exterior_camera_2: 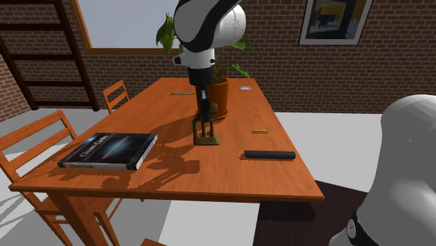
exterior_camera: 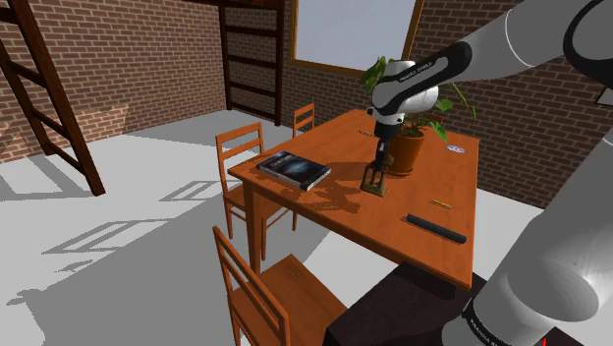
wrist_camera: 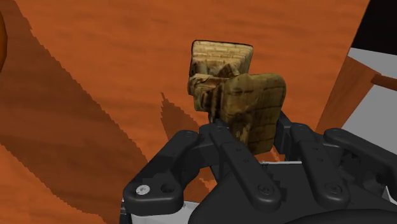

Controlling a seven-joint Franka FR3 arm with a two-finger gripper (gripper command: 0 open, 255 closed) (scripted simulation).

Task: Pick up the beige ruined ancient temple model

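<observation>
The gripper (wrist_camera: 253,137) has its jaws drawn in narrow on the temple model (wrist_camera: 242,95), one black finger against each side of its upper part. From the wrist view they look to be clasping it, though I cannot be sure the pads are pressing rather than only touching.

The model sits directly between the jaws, not off to either side. It stands upright, with its long axis running along the fingers and down toward the table (exterior_camera_2: 209,175). In the second exterior view the gripper hangs straight down over the model, whose flat base appears to rest on the wood near the middle of the table.

The next move depends on that alignment. Since hand and model share one vertical line, I judge a straight lift should carry the model up without tipping it, provided the grip holds.

A plant pot (exterior_camera_2: 219,98) stands just behind the model, close to the arm. A book (exterior_camera_2: 108,150) and a black bar (exterior_camera_2: 269,154) lie well apart on either side.
</observation>
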